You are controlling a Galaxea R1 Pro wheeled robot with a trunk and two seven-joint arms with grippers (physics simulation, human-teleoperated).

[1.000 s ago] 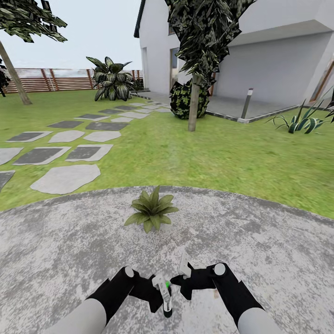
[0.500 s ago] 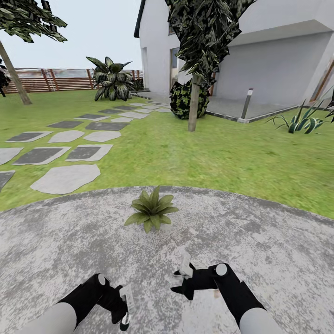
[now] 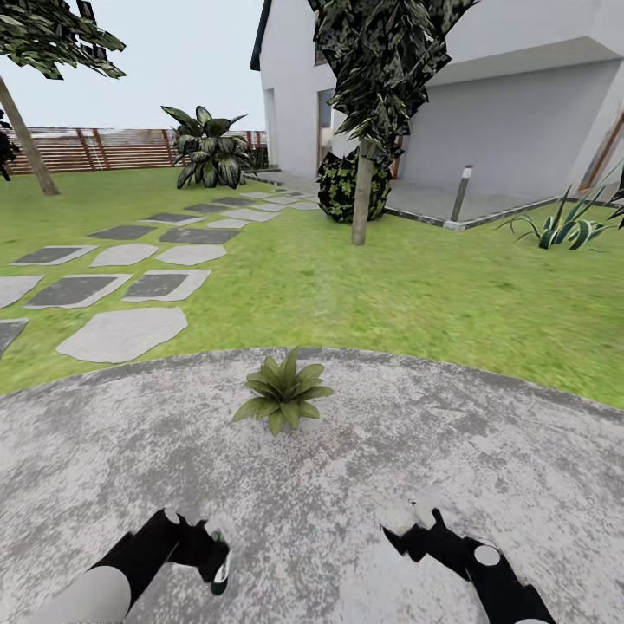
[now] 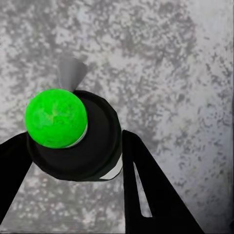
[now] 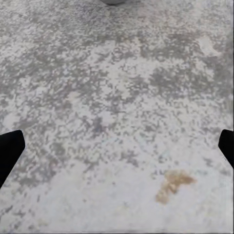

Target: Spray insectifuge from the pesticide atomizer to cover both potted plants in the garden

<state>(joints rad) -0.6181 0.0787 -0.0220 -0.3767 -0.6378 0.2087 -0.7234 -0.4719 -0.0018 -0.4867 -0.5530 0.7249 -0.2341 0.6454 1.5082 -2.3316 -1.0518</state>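
My left gripper (image 3: 215, 562) hangs low over the patio at the near left, shut on the pesticide atomizer (image 3: 222, 572), a dark bottle with a white band. The left wrist view looks at the atomizer (image 4: 78, 141) end-on: a dark round body with a bright green cap and a pale spout, clamped between the black fingers (image 4: 146, 195). One potted plant (image 3: 284, 395), a small narrow-leaved green rosette, stands on the grey paved patio (image 3: 130, 459) ahead of both arms. My right gripper (image 3: 414, 530) is open at the near right, with only bare paving (image 5: 117, 122) between its fingers.
Lawn (image 3: 416, 295) lies beyond the patio. Stepping stones (image 3: 121, 334) run off to the far left. A palm trunk (image 3: 361, 195), a grey bollard lamp (image 3: 462, 192), a striped agave (image 3: 559, 227) and the white house stand ahead, with the slat fence (image 3: 95, 149) behind.
The left arm has carried the atomizer leftward and lower, away from the right gripper. The right gripper has drawn back to the right and down. The plant has not moved.
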